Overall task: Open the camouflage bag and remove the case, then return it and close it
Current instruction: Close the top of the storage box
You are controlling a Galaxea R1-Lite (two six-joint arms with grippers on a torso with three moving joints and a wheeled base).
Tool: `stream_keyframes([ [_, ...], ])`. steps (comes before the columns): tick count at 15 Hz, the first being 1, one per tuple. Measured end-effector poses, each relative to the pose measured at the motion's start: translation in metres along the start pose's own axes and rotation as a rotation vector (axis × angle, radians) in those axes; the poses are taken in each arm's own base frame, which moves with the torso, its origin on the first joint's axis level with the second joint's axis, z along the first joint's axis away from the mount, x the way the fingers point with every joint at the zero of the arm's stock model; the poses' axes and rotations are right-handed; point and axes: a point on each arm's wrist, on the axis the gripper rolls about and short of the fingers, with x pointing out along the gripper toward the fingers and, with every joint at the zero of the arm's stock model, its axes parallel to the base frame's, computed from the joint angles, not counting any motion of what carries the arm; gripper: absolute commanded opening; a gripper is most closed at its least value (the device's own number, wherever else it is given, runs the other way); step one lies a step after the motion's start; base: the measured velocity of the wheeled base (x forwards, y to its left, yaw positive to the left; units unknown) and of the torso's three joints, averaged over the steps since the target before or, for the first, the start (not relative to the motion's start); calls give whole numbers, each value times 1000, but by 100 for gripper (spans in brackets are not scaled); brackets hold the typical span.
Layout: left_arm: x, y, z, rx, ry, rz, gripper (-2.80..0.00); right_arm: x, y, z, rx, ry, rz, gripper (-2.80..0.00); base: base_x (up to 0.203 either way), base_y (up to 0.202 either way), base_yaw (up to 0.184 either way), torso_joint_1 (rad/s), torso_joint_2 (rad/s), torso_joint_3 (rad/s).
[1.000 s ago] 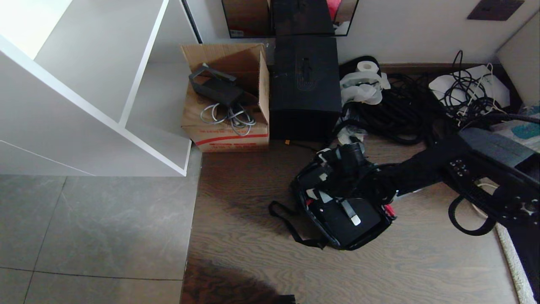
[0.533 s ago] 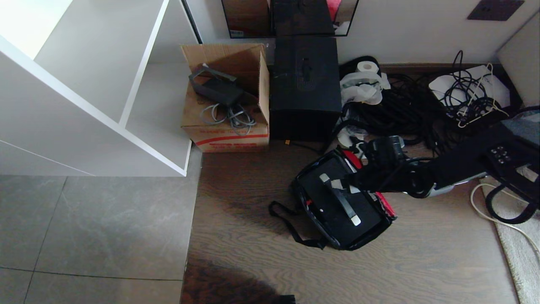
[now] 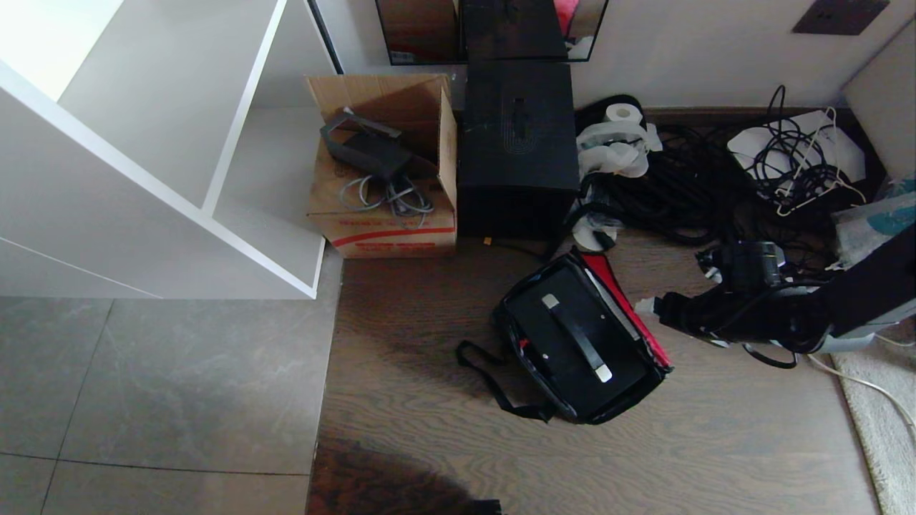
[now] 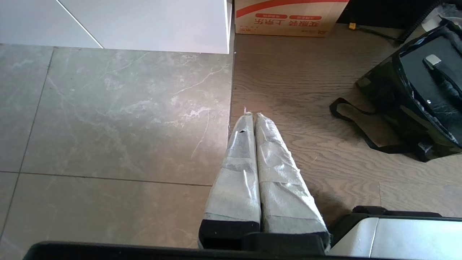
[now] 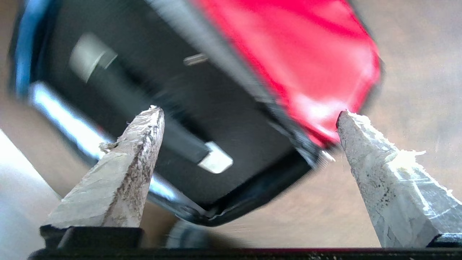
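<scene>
The right gripper [image 3: 655, 309] hangs empty with its taped fingers [image 5: 139, 144] spread wide, well above the lid side of the camouflage bag [image 3: 529, 357], touching nothing. The bag lies on the floor with its lid [image 3: 630, 315] thrown back toward the gripper, red lining showing. The black case [image 3: 580, 336] sits inside it, strap handle [image 3: 583, 345] up between silver end brackets. Behind stand a cardboard carton [image 3: 383, 214], a taller black box [image 3: 517, 143] and a tangle of cables [image 3: 687, 186].

By the look of it, the bag has been opened; whether the case has already been out and put back cannot be told from this alone. What plainly remains is folding the lid over and zipping it.

The right wrist view looks straight through the spread fingers at the case and red lining, though smeared. The left wrist view shows what the head view lacks: the left gripper [image 4: 251, 115], fingers pressed together on nothing, parked over the seam between grey tile [image 4: 108, 119] and wood, well apart from the bag, whose camouflage side and loose black strap [image 4: 361, 130] it shows.
</scene>
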Motion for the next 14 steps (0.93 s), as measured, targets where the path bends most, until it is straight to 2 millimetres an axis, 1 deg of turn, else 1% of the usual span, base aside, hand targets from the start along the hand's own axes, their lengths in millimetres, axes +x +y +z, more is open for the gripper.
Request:
stream_keyframes([
  [4, 0, 0, 0, 0, 0, 0, -280, 1, -42, 0, 380, 22, -107, 0, 0, 0, 0, 0, 0, 0],
  [5, 0, 0, 0, 0, 0, 0, -280, 3, -51, -1, 440, 30, -134, 0, 0, 0, 0, 0, 0, 0],
  [7, 0, 0, 0, 0, -1, 0, -280, 8, -63, -4, 476, 59, -174, 0, 0, 0, 0, 0, 0, 0],
  [9, 0, 0, 0, 0, 0, 0, -280, 9, -77, -7, 481, 125, -227, 0, 0, 0, 0, 0, 0, 0],
  [10, 0, 0, 0, 0, 0, 0, -280, 9, -82, -9, 449, 164, -252, 0, 0, 0, 0, 0, 0, 0],
  [12, 0, 0, 0, 0, -1, 0, -280, 8, -88, -16, 320, 233, -318, 0, 0, 0, 0, 0, 0, 0],
  [14, 0, 0, 0, 0, 0, 0, -280, 6, -94, -22, 168, 288, -421, 0, 0, 0, 0, 0, 0, 0],
])
